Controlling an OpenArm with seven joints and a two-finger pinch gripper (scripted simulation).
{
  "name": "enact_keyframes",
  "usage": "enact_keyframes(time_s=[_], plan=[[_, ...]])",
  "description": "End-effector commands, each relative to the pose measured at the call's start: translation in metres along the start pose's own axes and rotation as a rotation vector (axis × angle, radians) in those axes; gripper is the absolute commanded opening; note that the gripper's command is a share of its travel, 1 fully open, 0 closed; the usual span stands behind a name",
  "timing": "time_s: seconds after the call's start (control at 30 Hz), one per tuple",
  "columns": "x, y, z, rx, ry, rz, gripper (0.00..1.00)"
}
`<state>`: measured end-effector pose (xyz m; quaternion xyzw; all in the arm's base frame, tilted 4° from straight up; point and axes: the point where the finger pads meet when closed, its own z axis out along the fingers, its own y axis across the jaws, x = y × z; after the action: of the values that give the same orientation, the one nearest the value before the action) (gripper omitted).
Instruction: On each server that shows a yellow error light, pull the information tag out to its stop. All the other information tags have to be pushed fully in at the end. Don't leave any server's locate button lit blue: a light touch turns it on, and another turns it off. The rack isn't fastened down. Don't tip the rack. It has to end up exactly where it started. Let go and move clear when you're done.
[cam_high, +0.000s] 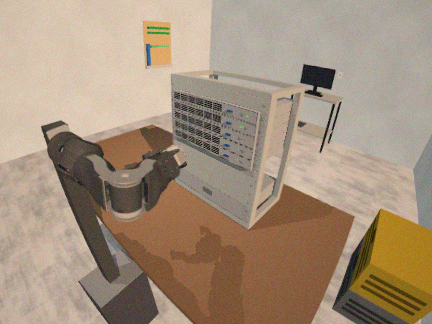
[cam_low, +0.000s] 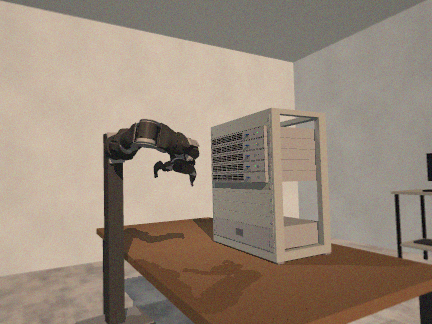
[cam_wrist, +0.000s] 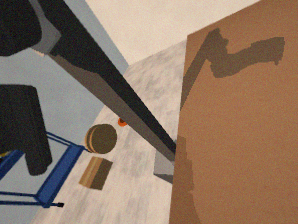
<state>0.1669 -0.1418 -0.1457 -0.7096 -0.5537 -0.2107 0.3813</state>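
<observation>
Room: cream wall on one side, pale blue-grey wall on the other, mottled grey floor; an orange poster (cam_high: 157, 44) hangs on the cream wall.
Desk (cam_high: 280, 250): brown top, carrying the rack and streaked with the arm's shadow.
Rack (cam_high: 287, 95): pale open frame standing upright on the desk, at about 2 o'clock from the arm in the top view.
Servers (cam_high: 200, 122): a stack of units with vented faces in the upper half of the rack, blank panels below; small blue marks and a few green dots show on the right part of the faces. Too small to tell which light is yellow, or how far any information tag stands out.
Arm: mounted on a dark post (cam_low: 114, 240) at the desk's edge, bent over and reaching toward the rack front.
End effector (cam_low: 173, 170): fingers spread wide, pinching nothing, hanging in the air near the servers' vented side and clear of it in the exterior view.
Top view: a black monitor (cam_high: 317, 77) on a side table at 2 o'clock, and a yellow-topped cabinet (cam_high: 395, 260) at 4 o'clock.
Exterior view only: the gap between the end effector and the rack face, and the grey ceiling.
Wrist view only: looks down past the post to the floor, where a brown drum-like thing, a small cardboard box (cam_wrist: 95, 173) and a blue frame (cam_wrist: 57, 175) lie beside the desk; rack out of sight here.
</observation>
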Motion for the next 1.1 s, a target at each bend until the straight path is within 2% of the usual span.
enact_keyframes(time_s=[0.0, 0.6, 0.87, 1.07], plan=[[0.001, 0.000, 0.000, -0.002, 0.000, -0.002, 1.00], [0.000, 0.003, 0.000, -0.013, -0.009, -0.010, 1.00], [-0.002, 0.006, 0.002, -0.031, -0.034, -0.028, 1.00], [-0.005, 0.014, 0.006, -0.067, -0.078, -0.064, 1.00]])
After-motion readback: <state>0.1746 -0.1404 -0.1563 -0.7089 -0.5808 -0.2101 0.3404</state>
